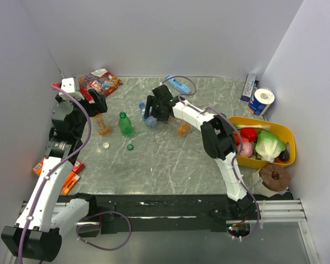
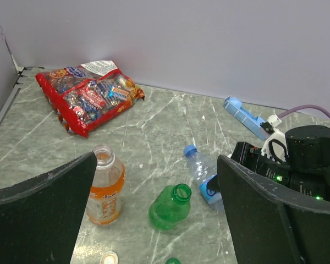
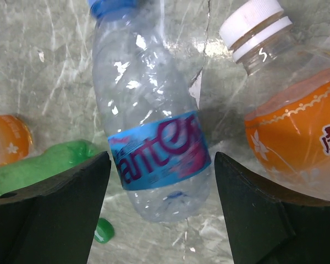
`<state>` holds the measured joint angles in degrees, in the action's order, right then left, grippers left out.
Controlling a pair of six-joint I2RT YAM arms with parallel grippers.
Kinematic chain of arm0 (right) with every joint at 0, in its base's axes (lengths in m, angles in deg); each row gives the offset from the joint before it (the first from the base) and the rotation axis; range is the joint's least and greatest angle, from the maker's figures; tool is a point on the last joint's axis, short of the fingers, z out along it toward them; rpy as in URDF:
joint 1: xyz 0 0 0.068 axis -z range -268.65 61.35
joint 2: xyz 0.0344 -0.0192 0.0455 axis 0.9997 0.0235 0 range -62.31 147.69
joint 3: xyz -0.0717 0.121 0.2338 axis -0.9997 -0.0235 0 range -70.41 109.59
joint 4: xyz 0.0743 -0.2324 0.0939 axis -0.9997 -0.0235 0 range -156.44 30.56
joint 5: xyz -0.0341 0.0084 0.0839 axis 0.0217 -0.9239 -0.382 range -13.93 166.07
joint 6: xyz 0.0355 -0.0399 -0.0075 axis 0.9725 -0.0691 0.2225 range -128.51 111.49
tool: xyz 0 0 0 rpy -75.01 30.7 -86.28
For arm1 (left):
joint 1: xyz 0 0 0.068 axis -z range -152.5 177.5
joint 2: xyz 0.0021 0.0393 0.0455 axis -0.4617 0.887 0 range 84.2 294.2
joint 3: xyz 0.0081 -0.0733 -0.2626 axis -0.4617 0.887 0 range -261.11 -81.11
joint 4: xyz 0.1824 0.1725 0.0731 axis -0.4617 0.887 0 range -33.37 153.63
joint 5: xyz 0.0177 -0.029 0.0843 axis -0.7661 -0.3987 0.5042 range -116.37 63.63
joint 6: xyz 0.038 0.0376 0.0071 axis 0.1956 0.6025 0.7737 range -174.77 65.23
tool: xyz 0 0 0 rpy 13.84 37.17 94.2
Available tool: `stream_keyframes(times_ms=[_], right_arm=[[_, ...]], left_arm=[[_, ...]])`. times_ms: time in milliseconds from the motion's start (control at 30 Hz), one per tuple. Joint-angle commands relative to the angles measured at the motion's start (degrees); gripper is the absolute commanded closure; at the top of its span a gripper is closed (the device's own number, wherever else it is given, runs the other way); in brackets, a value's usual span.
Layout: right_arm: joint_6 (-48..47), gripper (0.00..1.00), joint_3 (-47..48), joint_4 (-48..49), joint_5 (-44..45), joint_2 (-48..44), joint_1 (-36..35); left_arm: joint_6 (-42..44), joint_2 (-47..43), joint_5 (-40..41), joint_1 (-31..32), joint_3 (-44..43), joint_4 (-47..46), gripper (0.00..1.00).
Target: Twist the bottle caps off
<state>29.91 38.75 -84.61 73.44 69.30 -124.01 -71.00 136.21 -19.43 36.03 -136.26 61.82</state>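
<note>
Right pincer (image 3: 162, 157): I read it as open, one finger on each side of the clear bottle (image 3: 154, 110) and close on both flanks (I cannot tell whether the pads touch it).
Clear bottle: it lies on its side mid-surface. Its long axis runs away from the arm bases and its blue cap (image 3: 111, 6) points toward the back wall. The blue label sits between my fingers.
Capped orange bottle (image 3: 302, 132): it lies just beside the clear one, on its right in the wrist view. Its white cap (image 3: 257, 25) is on and the neck is aimed much the same way.
Left pincer (image 2: 157, 159): wide open and holding nothing, hanging over the left part of the surface.
Open orange bottle (image 2: 105, 190): upright, mouth up, uncapped, near my left finger.
Green bottle (image 2: 168, 206): upright and uncapped, between the open orange bottle and the clear bottle.
Caps: a loose white cap (image 1: 105, 146) and a loose green cap (image 1: 130, 147) lie nearer the arm bases than those two upright bottles.
Surface (image 1: 170, 159): grey-green and marble-veined. A candy bag (image 2: 88, 93) sits at the back left, a flat blue box (image 1: 177, 84) by the back wall, and a yellow basket (image 1: 261, 163) of vegetables at the right edge.
Room: plain pale walls (image 1: 170, 38) on three sides.
</note>
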Motion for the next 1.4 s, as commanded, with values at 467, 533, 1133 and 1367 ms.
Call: stream_keyframes(times_ms=[467, 533, 1133, 1367], right_arm=[[-4.66, 0.2, 10.81, 0.03, 0.44, 7.08, 0.29], [-4.49, 0.26, 9.23, 1.87, -1.22, 6.29, 0.29], [-11.16, 0.36, -25.11, 18.92, 2.1, -34.81, 0.02], [-13.19, 0.36, -48.24, 26.91, 6.76, -62.48, -1.56]], left_arm=[[-1.09, 0.2, -1.75, -0.27, -0.83, -0.88, 0.04], [-1.17, 0.29, -1.84, -0.27, -0.83, -1.06, 0.04], [-7.56, -0.07, -14.13, -0.01, -1.36, -4.57, 0.04], [-27.25, 0.37, -27.24, 4.9, -0.14, -16.95, 0.04]])
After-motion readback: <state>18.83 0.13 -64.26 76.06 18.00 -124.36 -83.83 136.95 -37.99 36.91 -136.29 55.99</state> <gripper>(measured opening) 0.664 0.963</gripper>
